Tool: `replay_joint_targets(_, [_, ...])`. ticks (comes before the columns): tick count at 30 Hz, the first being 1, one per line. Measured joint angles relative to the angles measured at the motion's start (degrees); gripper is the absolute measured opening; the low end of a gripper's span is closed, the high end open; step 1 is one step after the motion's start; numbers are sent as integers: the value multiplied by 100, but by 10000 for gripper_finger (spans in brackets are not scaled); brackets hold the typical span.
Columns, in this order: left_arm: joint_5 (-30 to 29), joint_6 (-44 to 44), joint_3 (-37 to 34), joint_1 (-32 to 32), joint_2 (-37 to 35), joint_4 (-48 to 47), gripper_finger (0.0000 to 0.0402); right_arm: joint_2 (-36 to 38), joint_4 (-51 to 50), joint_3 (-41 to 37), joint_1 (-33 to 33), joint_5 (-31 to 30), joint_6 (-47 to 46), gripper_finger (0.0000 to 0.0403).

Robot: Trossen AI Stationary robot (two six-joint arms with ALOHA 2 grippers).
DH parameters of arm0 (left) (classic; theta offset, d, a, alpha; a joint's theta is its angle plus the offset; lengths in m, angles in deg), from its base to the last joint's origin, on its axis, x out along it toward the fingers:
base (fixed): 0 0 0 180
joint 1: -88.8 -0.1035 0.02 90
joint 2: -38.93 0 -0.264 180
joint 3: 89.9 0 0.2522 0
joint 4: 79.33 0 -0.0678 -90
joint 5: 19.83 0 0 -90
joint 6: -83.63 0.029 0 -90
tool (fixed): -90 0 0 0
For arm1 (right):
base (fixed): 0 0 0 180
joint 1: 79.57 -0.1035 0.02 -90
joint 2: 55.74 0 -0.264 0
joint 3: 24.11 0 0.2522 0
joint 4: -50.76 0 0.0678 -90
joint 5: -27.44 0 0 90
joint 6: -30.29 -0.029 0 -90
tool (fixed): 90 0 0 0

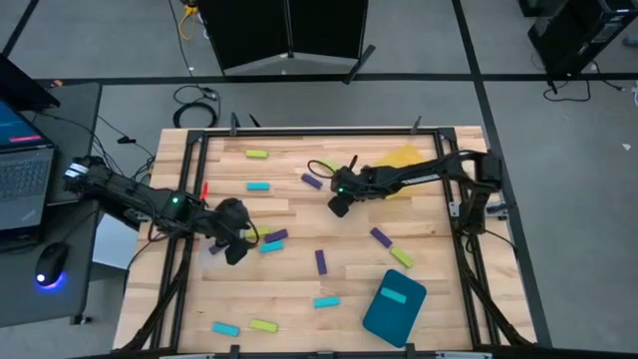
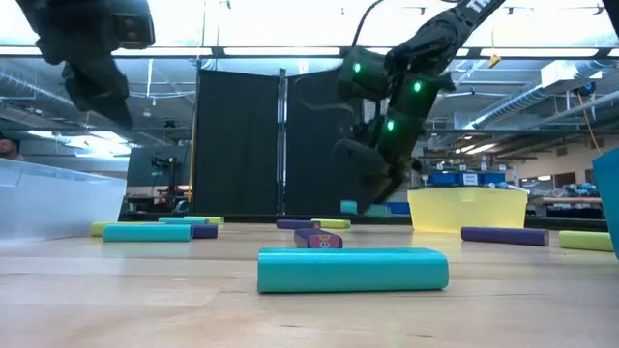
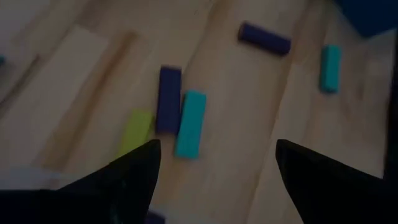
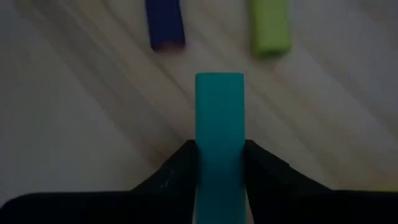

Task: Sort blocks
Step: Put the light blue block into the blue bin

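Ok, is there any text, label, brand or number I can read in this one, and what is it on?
Nothing is legible.
Purple block, low view: pale marks on its near face, too small to read.
Blue boxes in the room behind: white labels, blurred.
Laptop screen beside the table: too small to read.
Cyan block, right wrist view: plain, no text.

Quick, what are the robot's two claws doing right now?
Left gripper: open, holding nothing, above a purple, cyan and green block cluster.
Right gripper: shut on a cyan block.
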Motion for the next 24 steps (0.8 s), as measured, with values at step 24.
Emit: replay_joint_targets(24, [434,1582,2,-2840,333,658,307,2720,-2168,13,-4050,804,-413,111])
